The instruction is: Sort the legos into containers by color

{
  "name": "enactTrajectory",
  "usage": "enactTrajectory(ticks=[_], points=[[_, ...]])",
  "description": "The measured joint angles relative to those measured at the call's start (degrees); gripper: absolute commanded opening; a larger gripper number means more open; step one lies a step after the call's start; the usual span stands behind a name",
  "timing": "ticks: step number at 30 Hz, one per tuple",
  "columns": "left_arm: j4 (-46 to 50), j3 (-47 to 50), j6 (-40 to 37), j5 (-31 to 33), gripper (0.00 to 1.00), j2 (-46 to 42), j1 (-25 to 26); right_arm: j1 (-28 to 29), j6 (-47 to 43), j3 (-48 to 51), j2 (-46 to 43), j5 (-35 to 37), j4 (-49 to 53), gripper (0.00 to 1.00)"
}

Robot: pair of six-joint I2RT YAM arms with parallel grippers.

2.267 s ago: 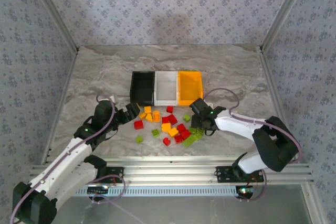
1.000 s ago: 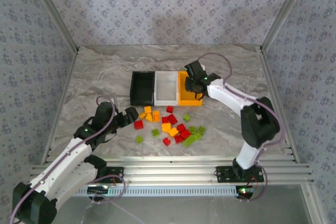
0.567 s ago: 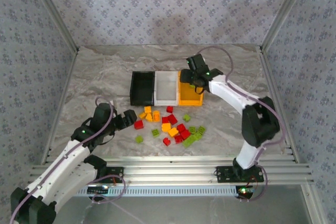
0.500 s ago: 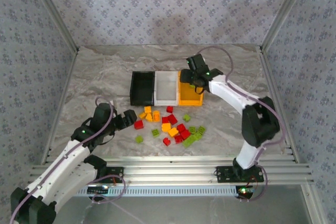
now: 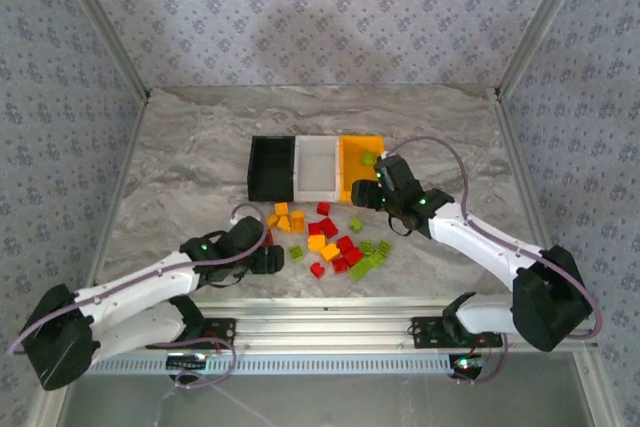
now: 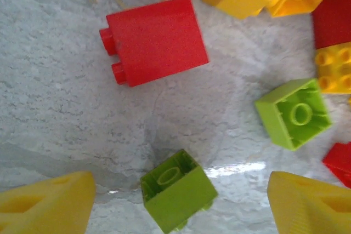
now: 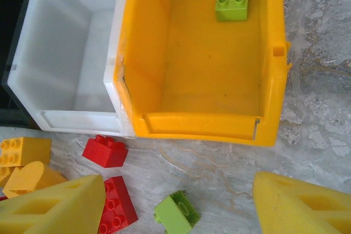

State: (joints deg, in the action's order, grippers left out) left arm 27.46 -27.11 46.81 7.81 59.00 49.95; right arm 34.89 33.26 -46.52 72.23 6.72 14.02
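The left gripper (image 6: 178, 183) is held low over the table (image 6: 55, 91), its fingers (image 6: 49, 204) spread wide on either side of a green brick (image 6: 176, 190) that is not touched, with a red brick (image 6: 156, 39) just beyond. The right gripper (image 7: 180, 182) is held in front of the orange bin (image 7: 271, 80), fingers wide and nothing gripped. A second green brick (image 7: 232, 0) lies in that bin's far right corner, the white bin (image 7: 55, 53) is seen beside it, and the other bricks (image 5: 322, 239) are scattered on the table in front of the bins.
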Motion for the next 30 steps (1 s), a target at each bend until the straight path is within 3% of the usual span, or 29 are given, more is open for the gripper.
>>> enactTrajectory(ticks=[7,14,22,26,30], points=[[-3.4,1.0,0.4,0.4,0.60,5.7,0.2,0.0,0.4,0.8,-2.0,0.6,-1.0,0.73],[-2.4,1.0,0.1,2.9,0.36,6.7,0.3,0.0,0.5,1.7,-2.8,1.2,-1.0,0.73],[-1.6,0.3,0.2,2.0,0.30,3.8,1.1,-0.1,1.0,3.1,-3.9,1.7,-1.0,0.73],[0.5,-7.8,-1.6,2.1,0.30,3.8,1.2,-0.3,1.9,5.0,-5.6,2.5,-1.0,0.73],[-0.9,-24.1,-5.7,2.1,0.29,13.2,1.2,-0.7,3.5,8.1,-7.4,3.2,-1.0,0.73]])
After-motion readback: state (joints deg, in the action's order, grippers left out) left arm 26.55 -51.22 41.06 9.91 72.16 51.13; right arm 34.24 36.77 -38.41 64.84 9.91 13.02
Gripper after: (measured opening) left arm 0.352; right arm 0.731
